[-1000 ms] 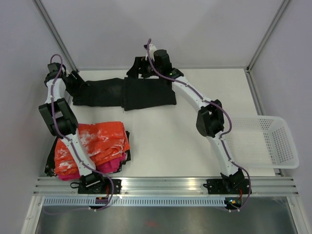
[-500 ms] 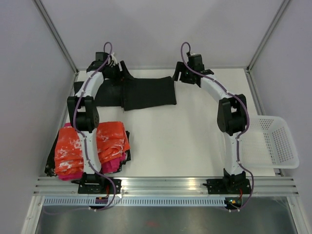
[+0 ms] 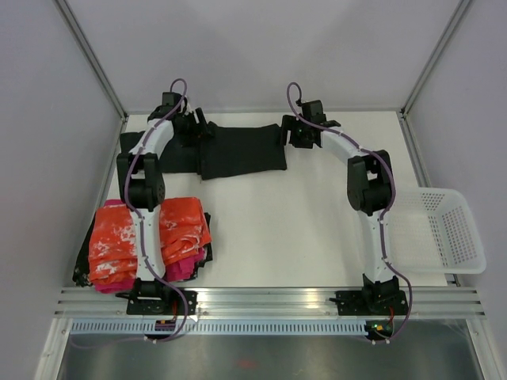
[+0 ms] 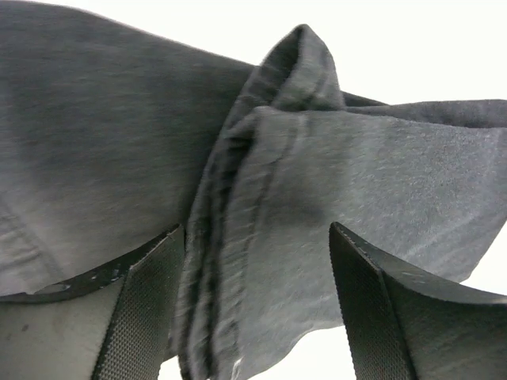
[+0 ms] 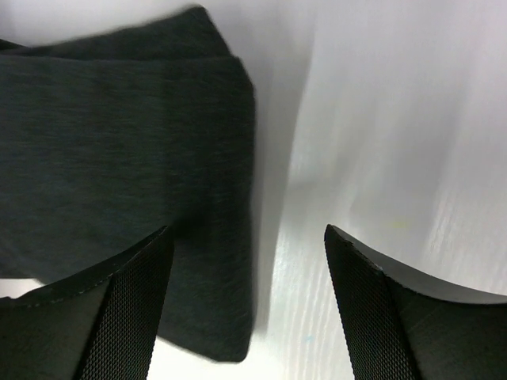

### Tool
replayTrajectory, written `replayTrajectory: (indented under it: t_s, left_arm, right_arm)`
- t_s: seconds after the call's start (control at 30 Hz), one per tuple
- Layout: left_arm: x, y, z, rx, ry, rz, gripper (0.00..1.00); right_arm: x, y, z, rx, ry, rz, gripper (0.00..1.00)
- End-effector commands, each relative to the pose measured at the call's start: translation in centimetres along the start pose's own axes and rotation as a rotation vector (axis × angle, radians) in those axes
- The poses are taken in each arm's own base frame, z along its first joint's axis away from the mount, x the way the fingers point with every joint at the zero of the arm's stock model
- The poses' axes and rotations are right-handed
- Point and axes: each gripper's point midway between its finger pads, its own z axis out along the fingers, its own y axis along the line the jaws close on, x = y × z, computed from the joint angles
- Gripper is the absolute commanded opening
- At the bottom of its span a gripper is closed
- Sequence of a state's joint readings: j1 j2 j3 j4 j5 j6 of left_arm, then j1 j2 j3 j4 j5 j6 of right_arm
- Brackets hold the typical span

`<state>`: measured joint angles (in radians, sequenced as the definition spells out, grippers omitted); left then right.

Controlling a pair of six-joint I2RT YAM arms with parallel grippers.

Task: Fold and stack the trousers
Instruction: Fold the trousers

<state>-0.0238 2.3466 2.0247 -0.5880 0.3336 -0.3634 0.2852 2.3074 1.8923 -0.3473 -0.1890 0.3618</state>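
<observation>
Counting from above: one pair of black trousers (image 3: 238,150), lying folded flat along the far side of the table (image 3: 317,229); two grippers; one white basket (image 3: 467,237) at the right edge; one heap at near left, showing an orange-and-white garment (image 3: 178,226) over a pink garment (image 3: 181,269). Reaching to the trousers' far edge by the step in the fold, the left gripper (image 3: 202,127); sitting at their right end, the right gripper (image 3: 283,133). Hiding the finger stance in that top view, showing it only at the wrists — left fingers (image 4: 139,309) spreading wide, straddling a bunched ridge of cloth without pinching it; right fingers (image 5: 127,309) spreading too, one over the trousers' edge, the other over bare table.
</observation>
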Motion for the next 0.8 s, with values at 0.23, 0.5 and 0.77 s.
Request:
replayTrajectory:
  t_s: [0.23,0.5,0.77]
  left_arm:
    - [2.4,0.0,4.0,-0.103,0.04,0.022,0.51]
    - [1.5,1.2,3.4,-0.194,0.0,-0.008,0.03]
    - [0.1,0.8,3.2,-0.193,-0.051,-0.02,0.02]
  right_arm:
    - [2.7,-1.3,3.6,-0.036,0.071,0.057,0.82]
    - [3.6,-0.6,4.7,-0.096,0.1,0.089,0.6]
    - [3.2,1.9,4.3,-0.241,0.101,0.071,0.36]
